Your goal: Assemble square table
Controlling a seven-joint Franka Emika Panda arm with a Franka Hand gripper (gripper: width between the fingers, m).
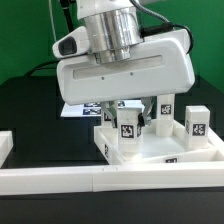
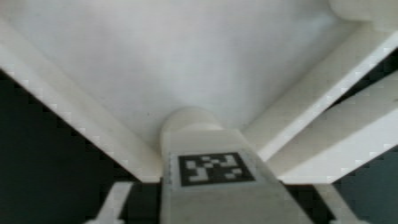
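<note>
The square table panel (image 1: pixel 172 152) lies white on the black table with several tagged legs standing on it. One leg (image 1: pixel 128 130) stands at its near corner toward the exterior view's left, directly under the hand. My gripper (image 1: pixel 131 110) sits over the top of that leg. In the wrist view the same leg (image 2: pixel 214 150) fills the middle, tag up, with the panel's inner face (image 2: pixel 160 70) beyond it. My gripper (image 2: pixel 222 205) is closed on the leg: a pale fingertip (image 2: pixel 114 200) shows on each side.
Other legs stand at the panel's right (image 1: pixel 197 122) and back (image 1: pixel 163 108). A long white border bar (image 1: pixel 100 185) runs along the front, and another (image 1: pixel 6 146) is at the exterior view's left. The marker board (image 1: pixel 82 108) lies behind the panel.
</note>
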